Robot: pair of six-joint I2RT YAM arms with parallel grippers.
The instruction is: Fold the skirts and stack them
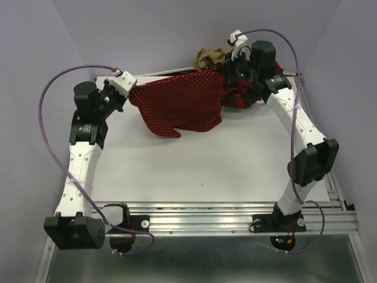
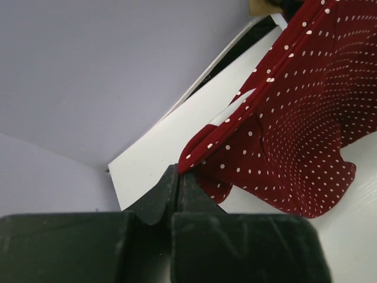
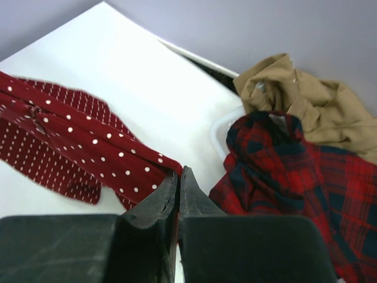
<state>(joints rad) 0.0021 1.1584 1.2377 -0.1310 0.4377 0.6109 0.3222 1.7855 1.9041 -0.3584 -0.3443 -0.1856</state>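
- Pinching what, those two?
- Both clamped tight: left gripper [image 2: 177, 171] and right gripper [image 3: 178, 172] each hold an edge of the red dotted skirt [image 1: 182, 106]. It's stretched between them over the far worktop [image 1: 194, 171], lower part hanging above it.
- Risks?
- Grips are thin, so pulling apart too hard could slip a corner out. Right arm sits by the pile and could snag it.
- Counts?
- Three skirts: one dotted, one plaid skirt [image 3: 288, 171], one tan skirt [image 3: 306, 106], the last two heaped at one white basket [image 3: 219, 130]. Two grippers.
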